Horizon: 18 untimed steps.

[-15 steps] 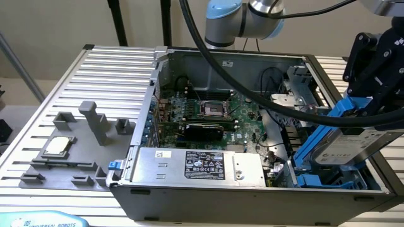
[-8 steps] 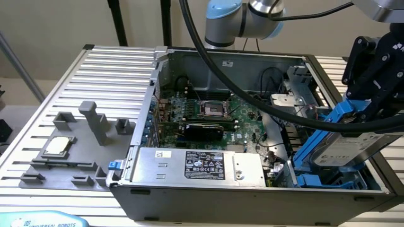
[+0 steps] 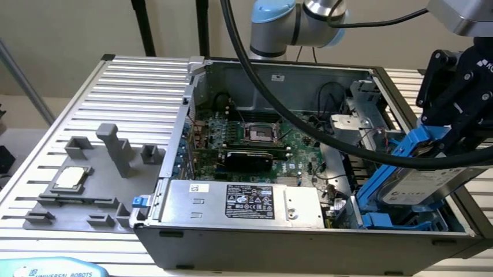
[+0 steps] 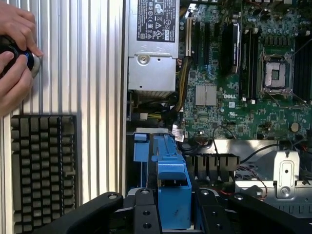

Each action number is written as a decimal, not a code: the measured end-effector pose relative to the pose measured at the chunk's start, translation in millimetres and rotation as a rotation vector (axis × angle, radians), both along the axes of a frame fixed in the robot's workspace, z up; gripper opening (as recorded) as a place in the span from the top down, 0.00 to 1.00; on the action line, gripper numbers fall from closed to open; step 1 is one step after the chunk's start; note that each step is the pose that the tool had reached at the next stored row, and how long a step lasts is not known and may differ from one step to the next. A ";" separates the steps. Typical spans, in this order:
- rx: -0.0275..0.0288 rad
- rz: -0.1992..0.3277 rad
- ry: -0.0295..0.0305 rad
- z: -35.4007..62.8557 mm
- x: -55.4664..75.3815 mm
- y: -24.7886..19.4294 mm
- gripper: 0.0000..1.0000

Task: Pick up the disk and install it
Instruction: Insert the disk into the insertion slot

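Blue-framed disk (image 3: 419, 186) in jaws, lower end hidden inside case (image 3: 308, 248)

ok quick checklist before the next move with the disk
1. Disk gripped by the hand: ok, shut on its blue carrier.
2. Disk at the drive bay: ok.
3. Disk level: not ok, tilted.
4. Black cable clear of the disk: cannot tell.
5. Person's hands away from the case: ok, over the table.
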<state>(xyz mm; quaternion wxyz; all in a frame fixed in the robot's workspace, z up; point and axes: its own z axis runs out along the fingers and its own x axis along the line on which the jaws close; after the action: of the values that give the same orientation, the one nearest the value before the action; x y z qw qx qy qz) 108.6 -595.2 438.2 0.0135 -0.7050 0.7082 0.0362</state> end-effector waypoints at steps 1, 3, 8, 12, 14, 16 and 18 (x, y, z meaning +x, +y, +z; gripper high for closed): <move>0.0000 0.000 0.0005 -1.0 0.1 0.0 0.67; 0.0000 0.000 0.0013 -3.0 0.3 0.0 0.67; 0.0000 0.000 0.0023 -8.6 0.4 0.0 0.67; 0.0000 0.000 0.0027 -14.0 0.4 0.0 0.67; 0.0001 0.000 0.0028 -16.7 0.4 0.0 0.67; 0.0001 0.000 0.0028 -19.3 0.4 0.0 0.67; 0.0000 0.000 0.0028 -21.7 0.4 0.0 0.67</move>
<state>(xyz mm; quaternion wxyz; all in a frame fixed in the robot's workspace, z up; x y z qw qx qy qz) 109.0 -595.2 416.5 0.0125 -0.7050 0.7082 0.0373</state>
